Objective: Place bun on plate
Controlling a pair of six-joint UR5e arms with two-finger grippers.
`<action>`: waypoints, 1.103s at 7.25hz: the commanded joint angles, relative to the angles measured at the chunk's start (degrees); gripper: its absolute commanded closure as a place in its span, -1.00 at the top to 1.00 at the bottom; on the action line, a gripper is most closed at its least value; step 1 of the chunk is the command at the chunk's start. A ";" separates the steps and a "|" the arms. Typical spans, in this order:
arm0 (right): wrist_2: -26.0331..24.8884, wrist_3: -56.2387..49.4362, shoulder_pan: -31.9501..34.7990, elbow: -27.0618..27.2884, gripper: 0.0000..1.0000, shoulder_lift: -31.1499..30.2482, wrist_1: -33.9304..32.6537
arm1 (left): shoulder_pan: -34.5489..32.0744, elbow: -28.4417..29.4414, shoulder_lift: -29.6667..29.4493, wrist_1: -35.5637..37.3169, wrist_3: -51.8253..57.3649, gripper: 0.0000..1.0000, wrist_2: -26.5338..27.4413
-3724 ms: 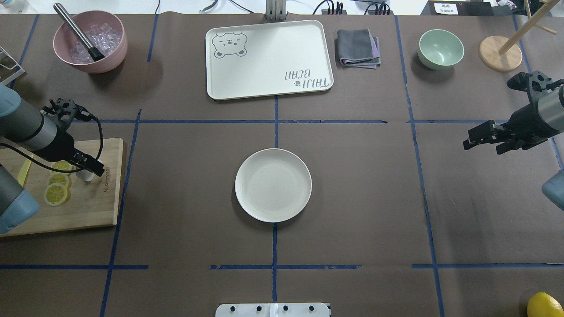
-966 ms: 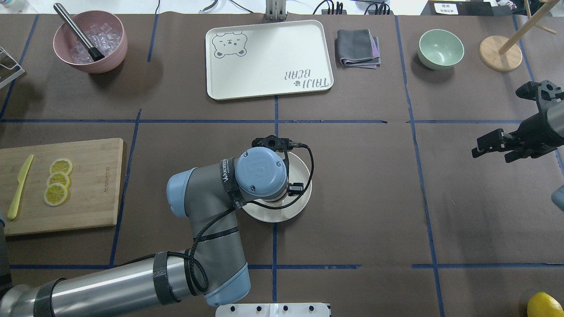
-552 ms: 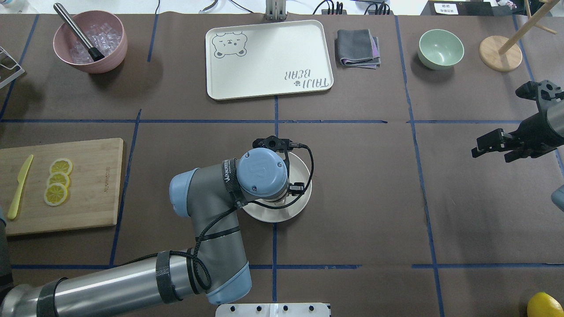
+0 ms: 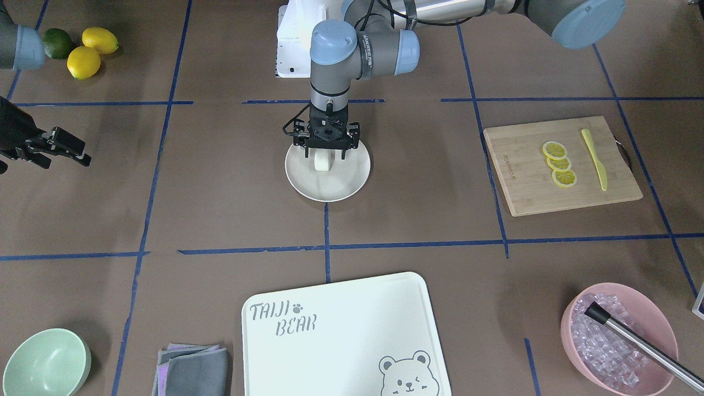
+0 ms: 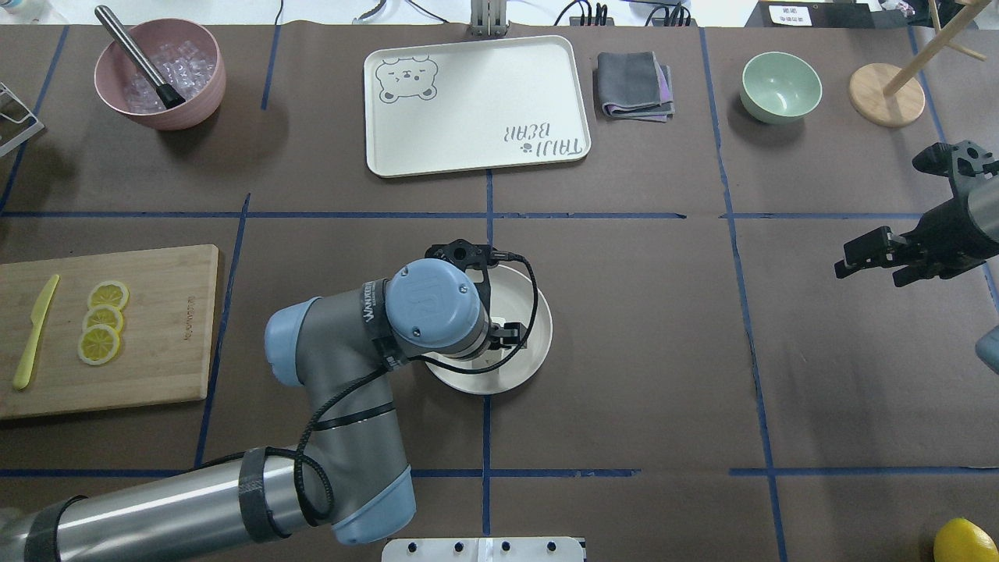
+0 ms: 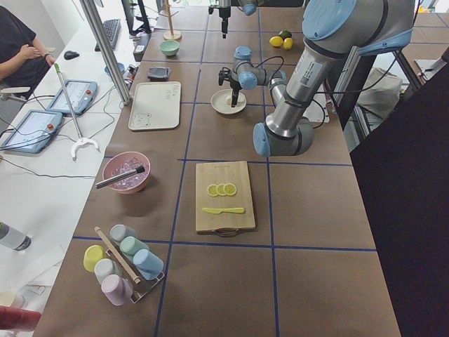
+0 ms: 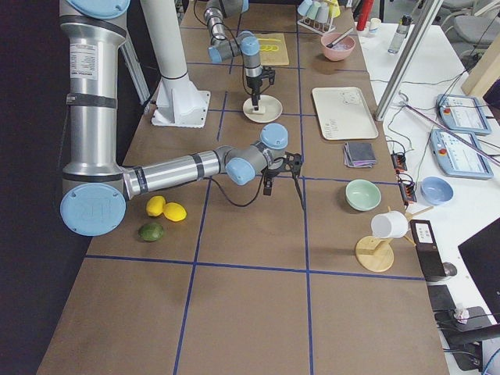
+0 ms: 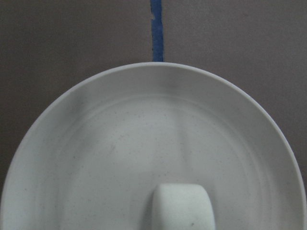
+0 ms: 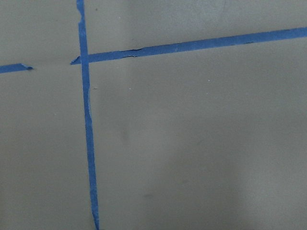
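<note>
The white bun (image 4: 322, 163) lies on the round cream plate (image 4: 342, 188) at mid-table, toward the plate's robot-side edge. My left gripper (image 4: 325, 154) hangs straight down just above the bun, open, with a finger on either side and no grip on it. The left wrist view looks down into the plate (image 8: 72, 143) with the bun (image 8: 182, 206) at the bottom edge and no fingers showing. From overhead the left wrist covers the bun and most of the plate (image 5: 535, 351). My right gripper (image 5: 851, 257) hovers open and empty far to the right.
A wooden cutting board (image 4: 528, 192) holds lemon slices (image 4: 558, 164) and a yellow knife (image 4: 595, 159). At the far side stand the bear-printed tray (image 5: 406, 148), a folded cloth (image 5: 634, 84), a green bowl (image 5: 780, 86) and a pink ice bowl (image 5: 159, 74). Lemons (image 4: 82, 52) lie near the robot.
The left arm carried the bun from the cutting board to the plate. Over the last half second its wrist drew back toward the view's left and looks larger. The right arm stayed put.
</note>
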 commanded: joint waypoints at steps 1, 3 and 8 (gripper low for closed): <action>1.04 -1.40 3.61 0.04 1.00 -0.13 -0.60 | -3.10 -8.77 3.30 5.29 3.36 0.97 -3.49; 4.82 -14.52 10.81 -1.89 1.00 -0.30 -5.14 | -8.88 -23.87 11.79 12.42 16.16 0.95 -8.66; 1.84 -60.60 29.98 -7.32 1.00 0.40 -29.61 | -46.19 -27.29 41.49 13.32 63.49 0.96 -36.52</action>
